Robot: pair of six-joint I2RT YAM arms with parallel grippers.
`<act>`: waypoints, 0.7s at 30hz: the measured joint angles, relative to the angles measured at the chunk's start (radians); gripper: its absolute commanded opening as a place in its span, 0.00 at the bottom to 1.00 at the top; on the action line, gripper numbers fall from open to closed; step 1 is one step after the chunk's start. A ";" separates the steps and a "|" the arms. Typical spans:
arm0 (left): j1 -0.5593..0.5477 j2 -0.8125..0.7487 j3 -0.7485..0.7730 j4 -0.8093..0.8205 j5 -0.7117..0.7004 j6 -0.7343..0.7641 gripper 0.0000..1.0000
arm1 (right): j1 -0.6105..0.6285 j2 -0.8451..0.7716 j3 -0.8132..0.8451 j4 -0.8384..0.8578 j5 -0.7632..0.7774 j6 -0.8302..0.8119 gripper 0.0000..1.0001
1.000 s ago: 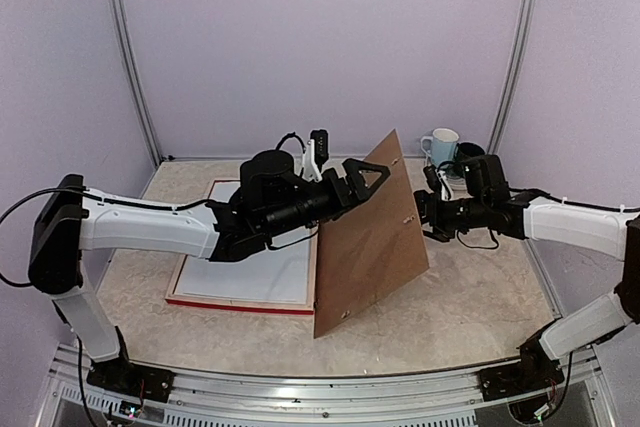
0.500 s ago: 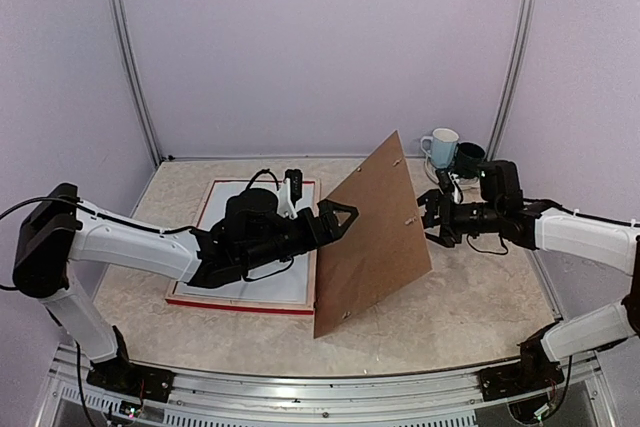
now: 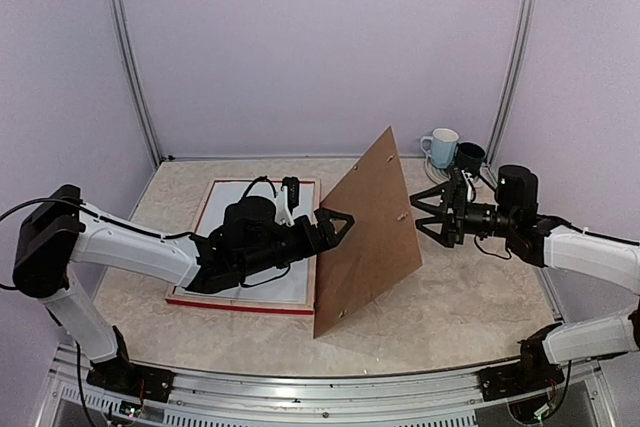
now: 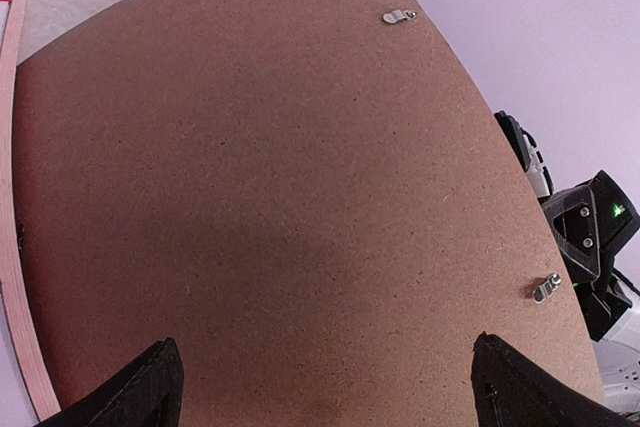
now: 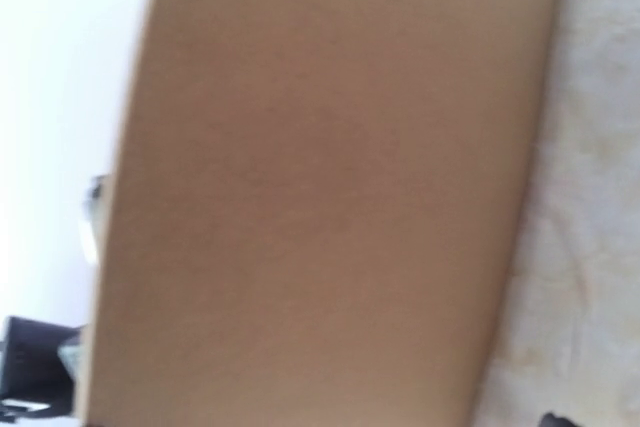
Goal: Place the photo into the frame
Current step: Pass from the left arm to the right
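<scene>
The frame (image 3: 238, 303) lies flat on the table's left half, red along its near and left edges, pale wood on its side (image 4: 14, 247). The photo (image 3: 272, 277) rests inside it with the white back up; the picture side is hidden. A brown backing board (image 3: 365, 237) stands tilted on its lower edge by the frame's right side and fills both wrist views (image 4: 290, 197) (image 5: 330, 197). My left gripper (image 3: 337, 224) is open just left of the board, facing it (image 4: 330, 387). My right gripper (image 3: 428, 215) is open to the right of the board and apart from it. Neither holds anything.
A light blue mug (image 3: 440, 145) and a dark mug (image 3: 468, 155) stand at the back right corner behind the right arm. Small metal clips (image 4: 398, 16) dot the board's face. Purple walls close the table in on three sides.
Both arms have drawn back from the board, the left one down and to the left, the right one up and slightly to the right. The board's top has leaned slightly left.
</scene>
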 measured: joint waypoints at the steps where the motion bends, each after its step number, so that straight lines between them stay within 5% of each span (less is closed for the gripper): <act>1: 0.000 0.000 -0.001 0.000 0.000 0.000 0.99 | 0.000 -0.002 -0.004 0.021 -0.007 0.016 0.94; 13: 0.000 0.000 -0.005 0.005 0.001 -0.005 0.99 | -0.005 -0.068 -0.011 0.069 -0.032 0.088 0.93; 21: -0.001 0.006 -0.006 0.015 0.004 -0.009 0.99 | -0.005 -0.021 0.032 -0.068 -0.025 -0.016 0.88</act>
